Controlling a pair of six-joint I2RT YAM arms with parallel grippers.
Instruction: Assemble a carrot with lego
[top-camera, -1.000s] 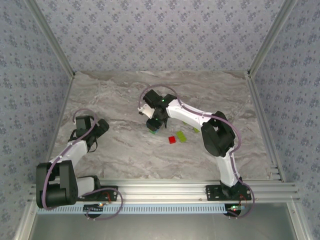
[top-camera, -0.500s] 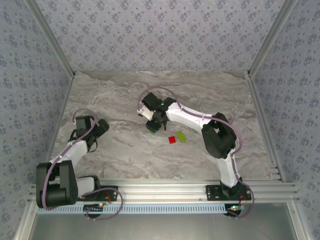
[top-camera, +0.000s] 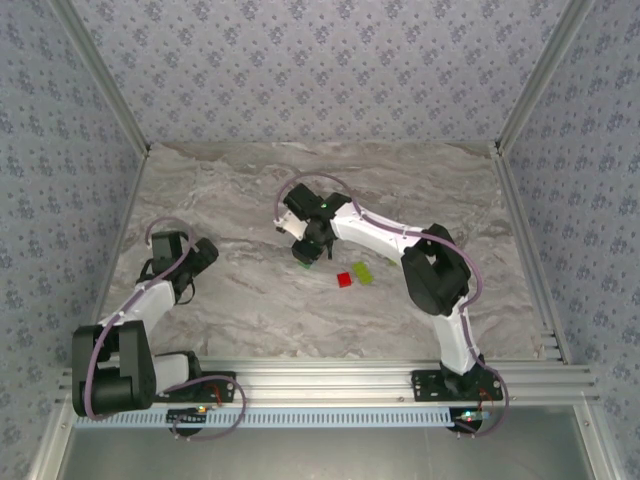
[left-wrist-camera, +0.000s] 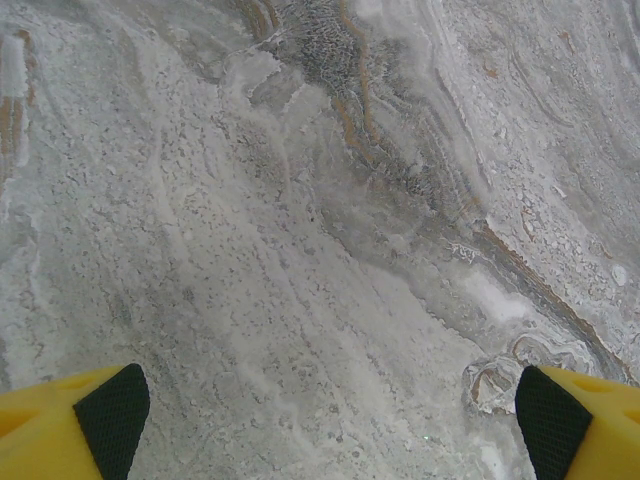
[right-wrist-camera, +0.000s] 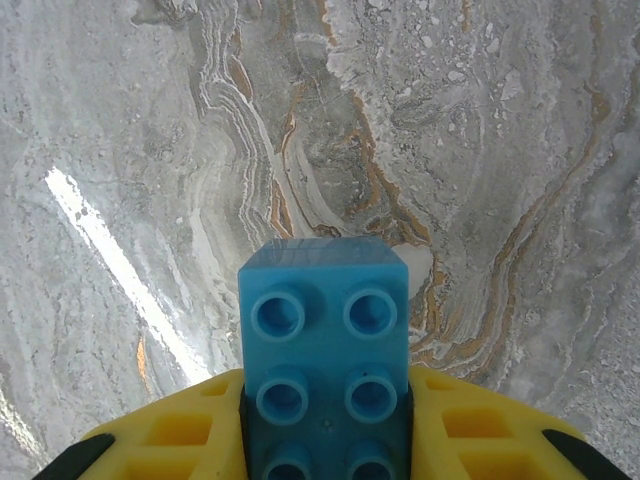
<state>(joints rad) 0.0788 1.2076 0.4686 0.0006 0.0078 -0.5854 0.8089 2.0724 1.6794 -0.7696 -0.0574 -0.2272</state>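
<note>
A light blue lego brick (right-wrist-camera: 325, 340), studs toward the camera, is clamped between my right gripper's (right-wrist-camera: 325, 440) yellow fingers (right-wrist-camera: 180, 440). From above, that right gripper (top-camera: 307, 250) hangs over the table's middle, and a small green bit (top-camera: 303, 263) shows at its tip; I cannot tell whether it is joined to the blue brick. A red brick (top-camera: 344, 279) and a yellow-green brick (top-camera: 363, 272) lie loose just to its right. My left gripper (top-camera: 192, 275) sits far left, its jaws (left-wrist-camera: 335, 425) wide open over bare table. No assembled carrot is in view.
The marble-patterned table (top-camera: 250, 300) has patterned walls at the back and sides and a metal rail (top-camera: 320, 378) along the near edge. The right arm's forearm (top-camera: 380, 232) crosses behind the loose bricks.
The right wrist has hardly moved, with the blue brick still held. The left arm has not moved.
</note>
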